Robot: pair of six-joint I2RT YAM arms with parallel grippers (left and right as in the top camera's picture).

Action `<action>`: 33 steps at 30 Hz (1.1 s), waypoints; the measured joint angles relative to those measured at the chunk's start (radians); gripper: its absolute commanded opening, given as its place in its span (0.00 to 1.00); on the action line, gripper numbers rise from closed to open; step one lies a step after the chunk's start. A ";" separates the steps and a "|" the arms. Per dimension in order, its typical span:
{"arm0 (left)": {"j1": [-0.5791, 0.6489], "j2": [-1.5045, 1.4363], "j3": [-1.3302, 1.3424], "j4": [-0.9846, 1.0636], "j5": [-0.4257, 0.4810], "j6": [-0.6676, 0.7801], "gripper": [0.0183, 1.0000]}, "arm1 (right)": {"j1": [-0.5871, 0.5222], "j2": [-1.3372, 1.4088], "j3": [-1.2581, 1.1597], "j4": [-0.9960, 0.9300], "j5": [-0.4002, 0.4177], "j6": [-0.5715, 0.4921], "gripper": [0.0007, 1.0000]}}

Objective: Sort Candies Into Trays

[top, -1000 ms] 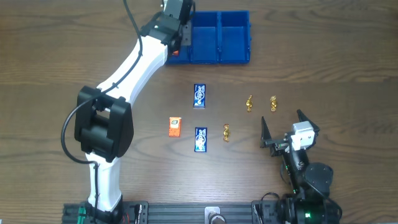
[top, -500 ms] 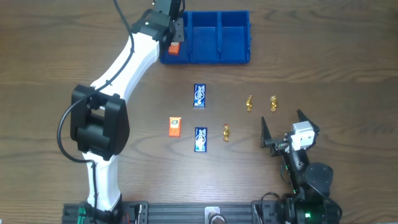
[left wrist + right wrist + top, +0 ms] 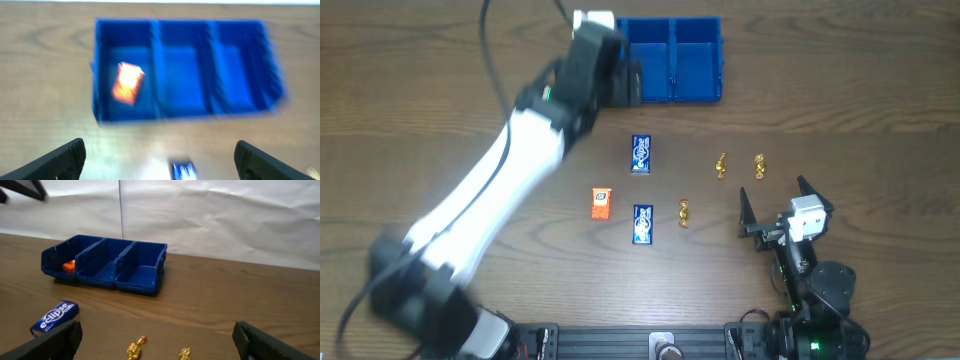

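1. Progress early: one orange candy (image 3: 127, 82) already in an end bin of the tray (image 3: 180, 22), just ahead of the left tool (image 3: 159, 150). Other two bins bare.
2. Left to sort, judging by the worktop (image 3: 840, 110): six pieces, namely a second orange candy (image 3: 602, 203), two blue bars (image 3: 641, 154) and three gold sweets (image 3: 721, 166).
3. Left tool: spread wide, holding nothing, just short of the tray, with one blue bar close beneath.
4. Right tool (image 3: 775, 205): also wide and empty. Gold sweets nearest in front, tray well beyond.
5. Materials:
   - Tray: rigid blue plastic, open-topped, thin dividers.
   - Bars: flat rectangles in glossy wrap.
   - Gold sweets: small, in crinkled twisted foil.
   - Orange candies: small boxy packets.
   - Worktop: wood grain.
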 measured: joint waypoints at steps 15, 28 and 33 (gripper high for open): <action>-0.208 -0.162 -0.716 0.175 -0.044 -0.301 0.91 | 0.000 0.000 0.000 0.000 0.000 0.000 1.00; -0.208 -0.044 -0.716 0.240 -0.078 -0.306 0.40 | 0.000 0.000 0.000 0.000 0.000 0.000 1.00; -0.208 -0.041 -0.716 0.244 -0.091 -0.317 0.28 | 0.000 0.000 0.000 0.000 0.000 0.000 1.00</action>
